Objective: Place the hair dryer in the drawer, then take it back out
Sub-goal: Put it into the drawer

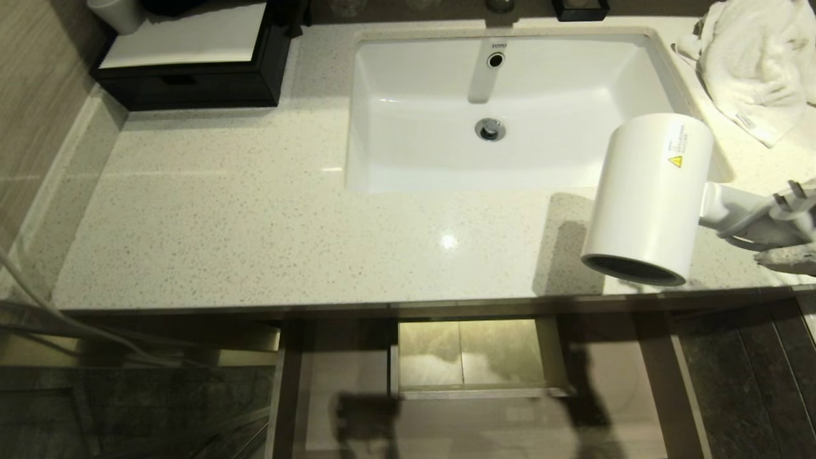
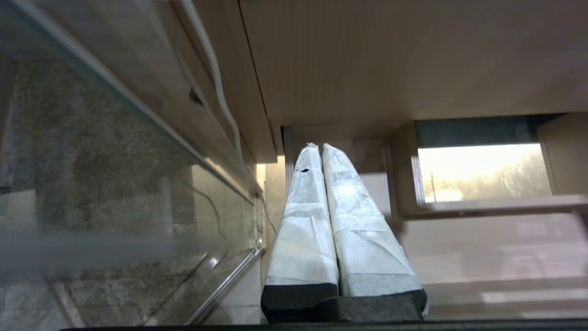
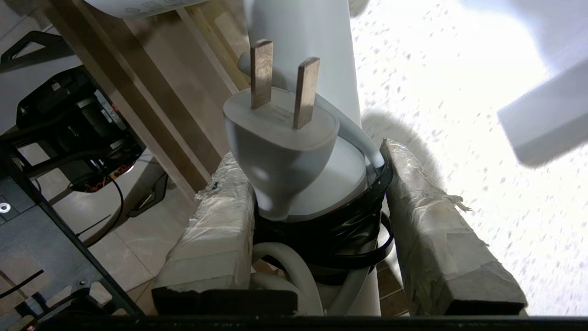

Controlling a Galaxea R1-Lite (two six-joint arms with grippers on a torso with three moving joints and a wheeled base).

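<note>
left gripper (image 2: 317,149): parked low beside the cabinet, well away from the action. My two taped fingers are pressed flat together with nothing between them.

drawer (image 1: 475,360): pulled out under the counter edge, lower than my right gripper and off to its left. You can see the boxed rectangular hole in its floor from the head view. The hair dryer isn't in it.

sink (image 1: 510,108): white basin set in the countertop (image 1: 255,223), beyond and to the left of my right gripper.

hair dryer (image 1: 650,197): up in the air over the counter's front right corner. The fat white barrel sticks out to the left of my right gripper, with the dark open end tilted down toward the front and the yellow warning label on top.

right gripper (image 3: 317,184): clamped on the hair dryer's handle, one taped finger on each side. The cord wrapped with black tape sits right between them.

plug (image 3: 280,138): grey, two prongs, lying against the handle just past my fingertips.

towel (image 1: 758,64): white terry heap at the back right of the counter, beyond my right gripper and not touching it.
</note>
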